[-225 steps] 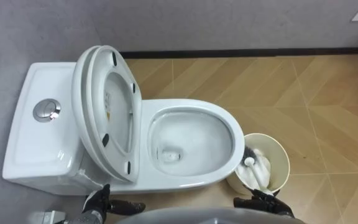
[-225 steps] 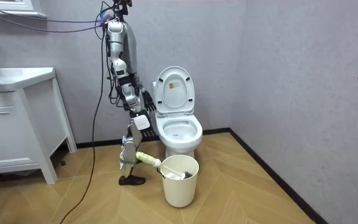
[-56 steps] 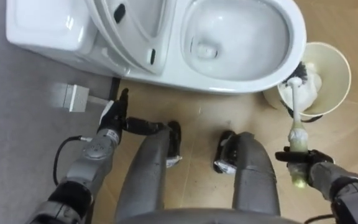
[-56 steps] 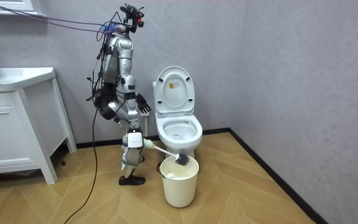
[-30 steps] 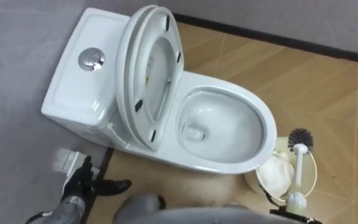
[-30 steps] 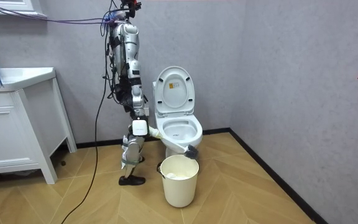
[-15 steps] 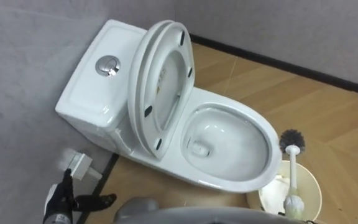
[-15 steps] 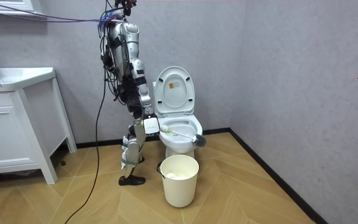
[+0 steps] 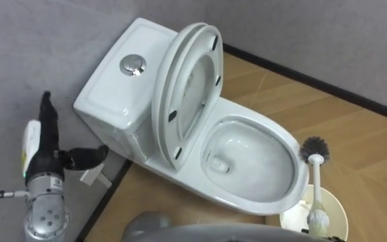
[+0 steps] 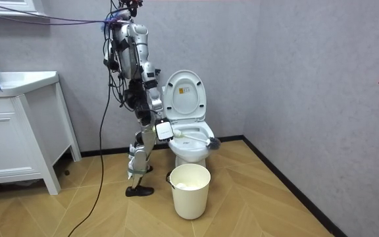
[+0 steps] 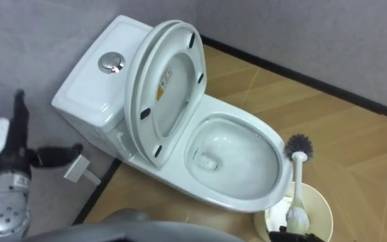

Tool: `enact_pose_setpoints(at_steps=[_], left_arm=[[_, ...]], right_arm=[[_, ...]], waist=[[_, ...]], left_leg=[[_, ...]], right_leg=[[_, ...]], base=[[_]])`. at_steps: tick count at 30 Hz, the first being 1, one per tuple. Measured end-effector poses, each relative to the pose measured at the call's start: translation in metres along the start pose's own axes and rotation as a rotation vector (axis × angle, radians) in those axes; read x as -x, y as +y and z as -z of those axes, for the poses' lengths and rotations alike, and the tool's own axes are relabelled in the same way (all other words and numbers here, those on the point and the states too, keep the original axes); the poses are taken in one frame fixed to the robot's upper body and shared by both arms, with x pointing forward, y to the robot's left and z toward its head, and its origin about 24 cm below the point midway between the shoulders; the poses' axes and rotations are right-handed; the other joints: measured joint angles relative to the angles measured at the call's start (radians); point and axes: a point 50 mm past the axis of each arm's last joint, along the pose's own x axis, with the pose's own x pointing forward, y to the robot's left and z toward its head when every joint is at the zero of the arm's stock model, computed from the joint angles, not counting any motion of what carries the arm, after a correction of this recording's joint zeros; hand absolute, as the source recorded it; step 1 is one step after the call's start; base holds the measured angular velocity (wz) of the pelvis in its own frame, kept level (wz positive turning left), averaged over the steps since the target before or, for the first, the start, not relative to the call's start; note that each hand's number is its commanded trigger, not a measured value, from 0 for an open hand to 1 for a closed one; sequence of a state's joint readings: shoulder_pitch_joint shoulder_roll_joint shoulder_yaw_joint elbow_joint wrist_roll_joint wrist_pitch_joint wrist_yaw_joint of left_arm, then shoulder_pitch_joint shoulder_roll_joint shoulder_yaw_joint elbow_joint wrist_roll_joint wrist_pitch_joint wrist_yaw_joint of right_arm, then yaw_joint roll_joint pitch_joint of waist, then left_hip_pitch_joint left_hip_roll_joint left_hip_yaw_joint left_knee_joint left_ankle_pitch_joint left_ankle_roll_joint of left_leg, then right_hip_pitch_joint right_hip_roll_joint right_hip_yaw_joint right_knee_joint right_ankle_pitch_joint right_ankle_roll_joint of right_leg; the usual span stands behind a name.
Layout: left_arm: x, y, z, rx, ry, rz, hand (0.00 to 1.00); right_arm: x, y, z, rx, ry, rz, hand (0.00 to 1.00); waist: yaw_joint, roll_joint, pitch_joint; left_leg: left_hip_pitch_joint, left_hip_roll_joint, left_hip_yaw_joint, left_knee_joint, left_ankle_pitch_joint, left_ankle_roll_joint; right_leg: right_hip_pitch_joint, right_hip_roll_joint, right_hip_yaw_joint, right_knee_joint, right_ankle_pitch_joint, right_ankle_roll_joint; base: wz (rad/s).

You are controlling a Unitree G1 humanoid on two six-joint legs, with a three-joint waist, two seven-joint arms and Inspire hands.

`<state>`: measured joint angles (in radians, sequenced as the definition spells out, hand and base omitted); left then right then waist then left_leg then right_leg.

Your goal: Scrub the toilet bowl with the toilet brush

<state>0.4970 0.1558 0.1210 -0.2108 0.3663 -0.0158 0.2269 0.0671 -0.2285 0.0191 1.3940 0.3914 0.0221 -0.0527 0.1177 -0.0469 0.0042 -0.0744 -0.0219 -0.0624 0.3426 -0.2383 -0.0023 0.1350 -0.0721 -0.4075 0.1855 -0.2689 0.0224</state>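
So the toilet brush [image 9: 316, 176] is at the frame's right, bristles just beside the toilet [image 9: 254, 161] rim, handle dropping toward the bin [image 10: 189, 197] at lower right. The right hand [image 10: 164, 130] looks wrapped round the handle, hard to see. The left hand [image 9: 46, 160] is at frame left, fingers straight.

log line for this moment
right hand: shut on brush | brush head: at toilet rim | left hand: open, raised | seat: up

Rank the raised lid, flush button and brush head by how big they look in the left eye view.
Largest: lid, by far.
Then brush head and flush button, which look about alike; the brush head is perhaps slightly bigger.
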Motion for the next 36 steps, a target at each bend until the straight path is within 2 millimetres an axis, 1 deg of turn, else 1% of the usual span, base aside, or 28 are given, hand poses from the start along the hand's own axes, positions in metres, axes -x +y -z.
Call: enact_pose_setpoints(at_steps=[1,2,3,4,5,6,8,9,11,15,16,18,19,20,21,22,23,24,26,28,29,32,33,35,36], left_arm=[[-0.001,0.002,-0.004,0.004,-0.020,-0.011,0.00],[-0.003,0.005,-0.013,0.009,-0.057,-0.024,0.00],[-0.005,0.007,-0.020,0.012,-0.091,-0.033,0.00],[-0.006,0.008,-0.023,0.013,-0.108,-0.037,0.00],[-0.007,0.010,-0.029,0.017,-0.139,-0.047,0.00],[-0.008,0.011,-0.033,0.024,-0.165,-0.064,0.00],[-0.009,0.012,-0.036,0.031,-0.193,-0.089,0.00],[-0.010,0.012,-0.039,0.016,-0.212,-0.103,0.00],[-0.013,0.012,-0.043,-0.011,-0.251,-0.122,0.00],[-0.017,0.007,-0.048,-0.050,-0.299,-0.095,0.00],[-0.017,0.006,-0.047,-0.053,-0.300,-0.093,0.00],[-0.017,0.004,-0.040,-0.095,-0.282,-0.080,0.00],[-0.018,0.004,-0.037,-0.107,-0.276,-0.078,0.00],[-0.018,0.002,-0.030,-0.132,-0.254,-0.074,0.00],[-0.019,-0.002,-0.022,-0.153,-0.226,-0.058,0.00],[-0.020,-0.003,-0.017,-0.163,-0.209,-0.049,0.00],[-0.019,-0.007,-0.008,-0.191,-0.175,-0.028,0.00],[-0.019,-0.009,0.000,-0.230,-0.151,-0.001,0.00],[-0.019,-0.010,0.008,-0.271,-0.125,0.045,0.00],[-0.019,-0.011,0.011,-0.282,-0.110,0.067,0.00],[-0.019,-0.011,0.011,-0.287,-0.111,0.078,0.00],[-0.021,-0.007,0.013,-0.313,-0.111,0.100,0.00],[-0.022,-0.006,0.014,-0.318,-0.108,0.103,0.00],[-0.022,-0.007,0.015,-0.322,-0.106,0.114,0.00],[-0.022,-0.007,0.017,-0.324,-0.098,0.127,0.00]], right_arm=[[0.000,0.000,0.000,0.002,-0.001,0.001,1.00],[0.000,-0.001,0.002,0.003,0.002,0.004,1.00],[0.000,-0.001,0.002,0.003,0.002,0.006,1.00],[0.000,-0.001,0.001,0.006,-0.001,0.006,1.00],[0.000,-0.001,-0.004,0.017,-0.012,0.007,1.00],[0.000,-0.001,-0.009,0.032,-0.030,0.015,1.00],[0.000,0.000,-0.017,0.061,-0.062,0.035,1.00],[0.000,0.000,-0.023,0.098,-0.084,0.050,1.00],[0.000,-0.001,-0.033,0.150,-0.121,0.068,1.00],[0.003,-0.003,-0.053,0.199,-0.211,0.095,1.00],[0.003,-0.004,-0.057,0.209,-0.226,0.100,1.00],[0.006,-0.007,-0.071,0.268,-0.293,0.120,1.00],[0.007,-0.007,-0.074,0.283,-0.307,0.126,1.00],[0.008,-0.007,-0.081,0.317,-0.338,0.131,1.00],[0.009,-0.008,-0.085,0.336,-0.363,0.133,1.00],[0.010,-0.007,-0.088,0.352,-0.376,0.133,1.00],[0.011,-0.006,-0.092,0.378,-0.396,0.130,1.00],[0.012,-0.005,-0.094,0.405,-0.407,0.128,1.00],[0.013,-0.004,-0.095,0.439,-0.419,0.127,1.00],[0.014,-0.003,-0.098,0.455,-0.435,0.127,1.00],[0.015,-0.002,-0.100,0.459,-0.450,0.126,1.00],[0.018,-0.001,-0.106,0.457,-0.500,0.125,1.00],[0.019,-0.001,-0.108,0.452,-0.512,0.125,1.00],[0.020,-0.003,-0.108,0.458,-0.516,0.130,1.00],[0.020,-0.005,-0.109,0.470,-0.517,0.135,1.00]], waist=[[-0.002,-0.002,0.0006],[-0.004,0.002,-0.0010],[-0.009,0.000,0.0004],[-0.013,0.000,0.0000],[-0.023,-0.001,0.0027],[-0.031,0.002,0.0037],[-0.033,0.003,0.0067],[-0.033,0.005,0.0070],[-0.033,0.010,0.0088],[-0.034,0.013,0.0095],[-0.034,0.013,0.0092],[-0.033,0.016,0.0075],[-0.031,0.016,0.0073],[-0.028,0.022,0.0039],[-0.029,0.022,0.0031],[-0.029,0.026,0.0005],[-0.031,0.026,-0.0008],[-0.036,0.025,-0.0006],[-0.037,0.023,-0.0007],[-0.038,0.024,-0.0006],[-0.038,0.026,-0.0009],[-0.037,0.037,0.0013],[-0.038,0.043,0.0007],[-0.038,0.047,0.0004],[-0.037,0.046,0.0025]], left_leg=[[0.000,-0.001,-0.002,0.000,0.000,0.000],[0.003,-0.003,-0.005,0.000,0.000,0.000],[0.008,-0.004,-0.010,-0.001,0.000,0.000],[0.010,-0.005,-0.014,-0.003,0.000,0.000],[0.015,-0.007,-0.020,-0.007,0.000,0.000],[0.021,-0.007,-0.019,-0.008,0.000,0.000],[0.032,-0.006,-0.018,-0.015,0.000,0.000],[0.035,-0.006,-0.018,-0.017,0.000,0.000],[0.037,-0.005,-0.007,-0.018,0.000,0.000],[0.043,-0.005,0.001,-0.025,0.000,0.000],[0.042,-0.005,0.003,-0.027,0.000,0.000],[0.043,-0.002,0.012,-0.036,0.000,0.000],[0.043,0.000,0.019,-0.036,0.000,0.000],[0.043,0.003,0.027,-0.036,0.000,0.000],[0.040,0.004,0.029,-0.036,0.000,0.000],[0.037,0.005,0.031,-0.036,0.000,0.000],[0.032,0.006,0.033,-0.037,0.000,0.000],[0.032,0.007,0.035,-0.038,0.001,0.000],[0.033,0.007,0.034,-0.039,0.001,0.000],[0.034,0.006,0.035,-0.040,0.001,0.000],[0.036,0.006,0.035,-0.040,0.001,0.000],[0.045,0.008,0.043,-0.041,0.000,0.000],[0.050,0.009,0.049,-0.042,0.000,0.000],[0.056,0.009,0.054,-0.045,0.000,0.000],[0.065,0.010,0.058,-0.053,0.000,0.000]], right_leg=[[0.002,0.000,-0.001,0.001,0.001,0.000],[0.006,0.000,0.000,0.000,0.001,0.000],[0.010,0.000,0.001,0.000,0.001,0.000],[0.013,0.000,0.001,0.000,0.001,0.000],[0.017,0.000,0.003,-0.001,0.001,0.000],[0.022,0.000,0.014,-0.001,0.001,0.000],[0.024,0.000,0.030,-0.002,0.001,0.000],[0.023,0.000,0.040,-0.001,0.001,0.000],[0.022,0.000,0.048,-0.001,0.001,0.000],[0.019,-0.002,0.054,0.001,0.001,0.000],[0.017,-0.002,0.057,0.002,0.001,0.000],[0.007,-0.002,0.069,0.004,0.003,-0.001],[0.004,-0.001,0.075,0.005,0.004,-0.001],[0.001,0.000,0.083,0.005,0.006,-0.002],[-0.002,0.001,0.083,0.004,0.008,-0.002],[-0.005,0.001,0.083,0.004,0.008,-0.003],[-0.013,0.001,0.085,0.004,0.009,-0.003],[-0.013,0.001,0.086,0.004,0.009,-0.003],[-0.011,0.002,0.086,0.002,0.010,-0.003],[-0.011,0.002,0.090,0.000,0.011,-0.002],[-0.011,0.002,0.098,0.000,0.011,-0.002],[-0.006,0.002,0.108,0.000,0.012,-0.002],[-0.003,0.002,0.111,0.000,0.012,-0.002],[-0.002,0.002,0.119,0.000,0.012,-0.002],[0.000,0.002,0.123,0.000,0.012,-0.002]], base=[[0.06],[0.06],[0.06],[0.08],[0.05],[0.00],[-0.18],[-0.21],[-0.12],[-0.06],[-0.09],[-0.15],[-0.23],[-0.18],[-0.14],[-0.05],[-0.05],[-0.04],[0.00],[0.00],[-0.07],[-0.10],[-0.11],[-0.11],[-0.10]])
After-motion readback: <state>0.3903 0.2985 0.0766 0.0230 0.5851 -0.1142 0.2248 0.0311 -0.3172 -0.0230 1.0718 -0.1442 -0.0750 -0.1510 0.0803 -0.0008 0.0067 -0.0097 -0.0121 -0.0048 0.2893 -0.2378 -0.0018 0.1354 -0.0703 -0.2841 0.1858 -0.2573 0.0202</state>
